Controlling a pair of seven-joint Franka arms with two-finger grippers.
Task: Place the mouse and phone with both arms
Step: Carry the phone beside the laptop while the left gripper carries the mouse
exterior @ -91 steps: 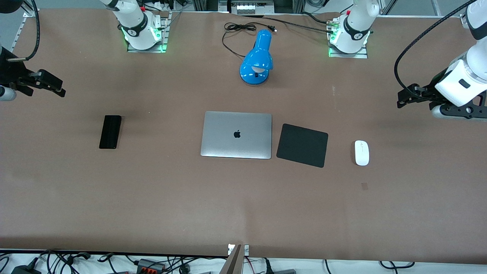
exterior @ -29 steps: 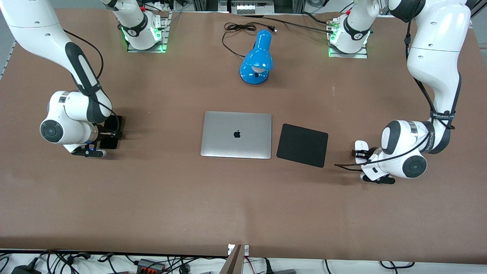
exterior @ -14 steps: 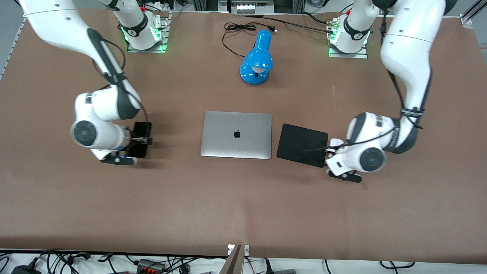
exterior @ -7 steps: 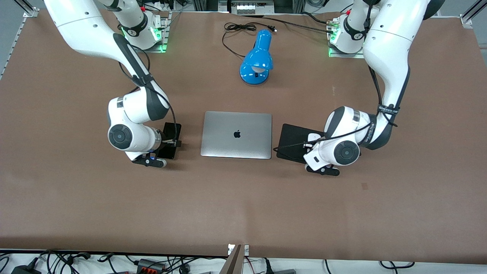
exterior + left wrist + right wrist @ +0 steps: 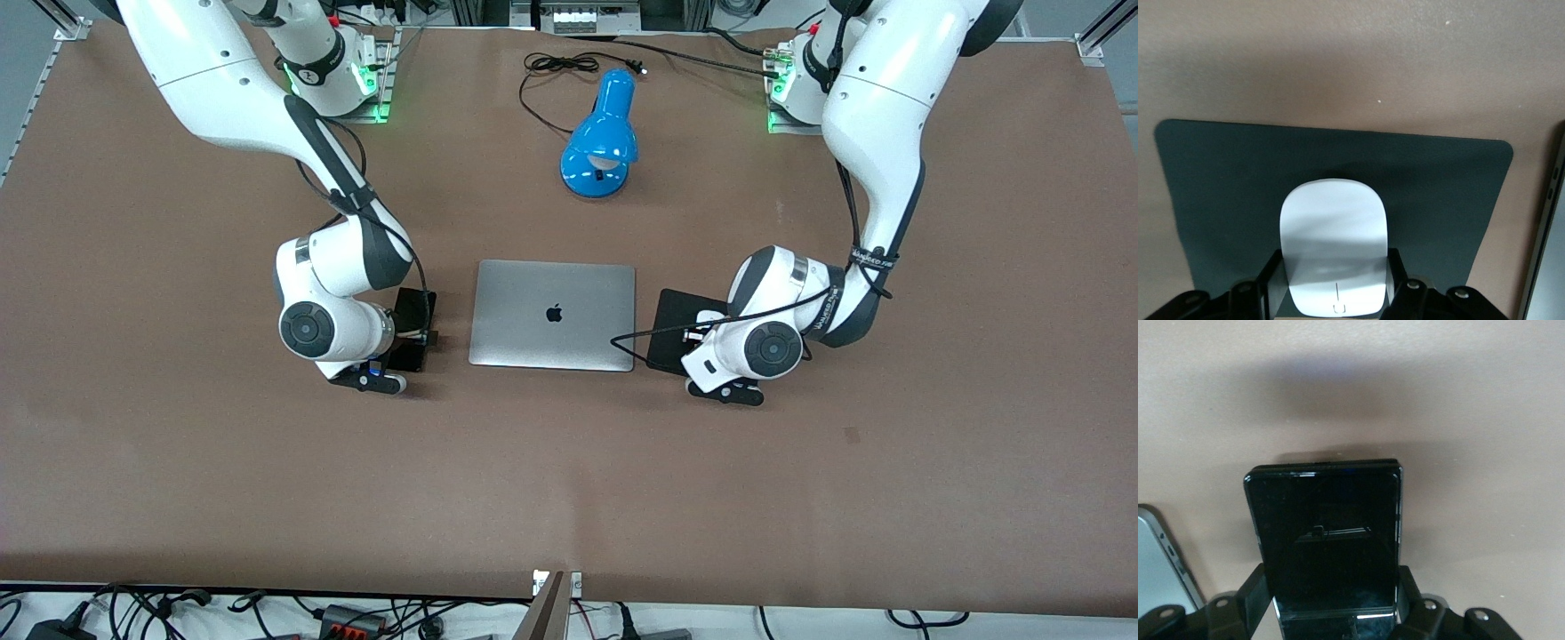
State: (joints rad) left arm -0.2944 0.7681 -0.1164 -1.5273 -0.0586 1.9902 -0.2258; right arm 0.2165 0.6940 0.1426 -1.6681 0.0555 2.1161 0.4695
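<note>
We see the left gripper (image 5: 1335,293) squeezing the white mouse (image 5: 1334,252) by its two sides, over the black pad (image 5: 1218,180) that lies just beside the silver laptop (image 5: 552,315). The right gripper (image 5: 1335,613) pinches the black phone (image 5: 1328,533) by its long edges, over the table (image 5: 569,480) just beside the laptop, toward the right arm's end.

Brown table (image 5: 569,489), blue desk lamp (image 5: 601,138), loose cables (image 5: 178,613) along near edge, perhaps grey floor

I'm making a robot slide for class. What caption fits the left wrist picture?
Left gripper fingers clamp a small glossy white oval mouse over the dark square mouse pad, beside a silver laptop's edge.
</note>
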